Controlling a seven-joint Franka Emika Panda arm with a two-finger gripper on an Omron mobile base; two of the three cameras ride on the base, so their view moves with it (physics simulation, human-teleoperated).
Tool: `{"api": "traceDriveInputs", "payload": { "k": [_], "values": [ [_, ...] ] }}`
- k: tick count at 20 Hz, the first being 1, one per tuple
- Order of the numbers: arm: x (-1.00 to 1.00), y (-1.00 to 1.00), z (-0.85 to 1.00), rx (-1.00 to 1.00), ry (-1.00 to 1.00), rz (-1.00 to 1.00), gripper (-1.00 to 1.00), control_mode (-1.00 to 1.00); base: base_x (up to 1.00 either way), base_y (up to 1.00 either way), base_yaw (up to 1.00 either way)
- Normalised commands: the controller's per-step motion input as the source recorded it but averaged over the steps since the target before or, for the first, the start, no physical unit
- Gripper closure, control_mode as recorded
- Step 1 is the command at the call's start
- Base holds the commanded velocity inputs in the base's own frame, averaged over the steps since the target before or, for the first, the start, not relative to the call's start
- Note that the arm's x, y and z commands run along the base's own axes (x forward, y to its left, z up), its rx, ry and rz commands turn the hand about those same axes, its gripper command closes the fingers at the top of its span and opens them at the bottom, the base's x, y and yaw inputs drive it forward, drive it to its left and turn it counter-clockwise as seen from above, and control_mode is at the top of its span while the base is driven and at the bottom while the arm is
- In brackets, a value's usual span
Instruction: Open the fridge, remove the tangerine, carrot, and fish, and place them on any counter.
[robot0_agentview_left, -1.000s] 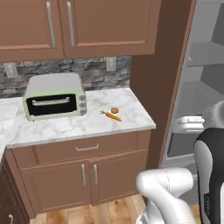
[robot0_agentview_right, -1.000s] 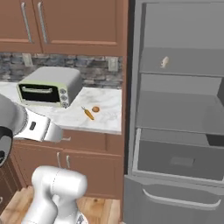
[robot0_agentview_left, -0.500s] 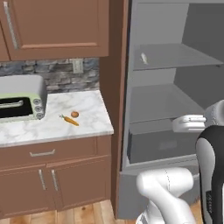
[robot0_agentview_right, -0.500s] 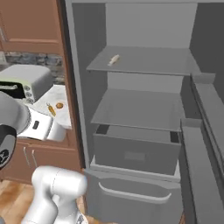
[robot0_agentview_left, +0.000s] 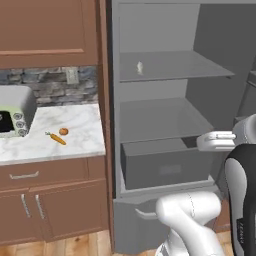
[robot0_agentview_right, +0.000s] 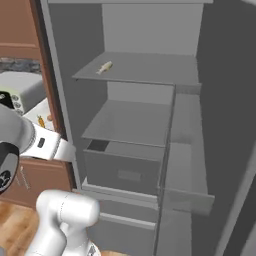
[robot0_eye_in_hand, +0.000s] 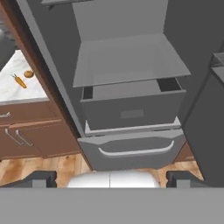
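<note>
The fridge (robot0_agentview_left: 165, 115) stands open, its grey shelves and a crisper drawer (robot0_eye_in_hand: 131, 109) showing. A small pale fish (robot0_agentview_left: 139, 68) (robot0_agentview_right: 104, 67) lies on the upper shelf. On the white marble counter (robot0_agentview_left: 80, 117) left of the fridge, the carrot (robot0_agentview_left: 56, 138) (robot0_eye_in_hand: 18, 81) lies right beside the tangerine (robot0_agentview_left: 63, 131) (robot0_eye_in_hand: 28, 74). My gripper (robot0_eye_in_hand: 111, 179) hangs low in front of the fridge, facing the middle shelf and the drawer, open with nothing between its fingers.
The open fridge door (robot0_agentview_right: 185, 160) with its door shelves juts out on the right. A toaster oven (robot0_agentview_left: 12, 117) sits at the counter's left. Below the crisper is a bottom drawer with a curved handle (robot0_eye_in_hand: 135, 151). Brown cabinets flank the fridge's left side.
Both base views have swung right, from the counter to the open fridge, because the camera moved. The carrot, tangerine and fish lie where they were. The gripper stays open.
</note>
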Motion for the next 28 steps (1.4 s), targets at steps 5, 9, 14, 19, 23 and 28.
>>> {"api": "traceDriveInputs", "payload": {
  "k": [5,9,14,19,23,28],
  "values": [
    [0.0,0.0,0.0,0.0,0.0,0.0,-1.0,1.0,0.03,-0.63,0.05],
    [0.0,0.0,0.0,0.0,0.0,0.0,-1.0,1.0,0.15,-0.36,0.0],
    [0.0,0.0,0.0,0.0,0.0,0.0,-1.0,1.0,0.55,0.02,0.0],
    [0.0,0.0,0.0,0.0,0.0,0.0,-1.0,1.0,0.68,0.16,0.0],
    [0.0,0.0,0.0,0.0,0.0,0.0,-1.0,1.0,0.49,0.23,0.0],
    [0.0,0.0,0.0,0.0,0.0,0.0,-1.0,1.0,0.09,0.0,0.0]
  ]
}}
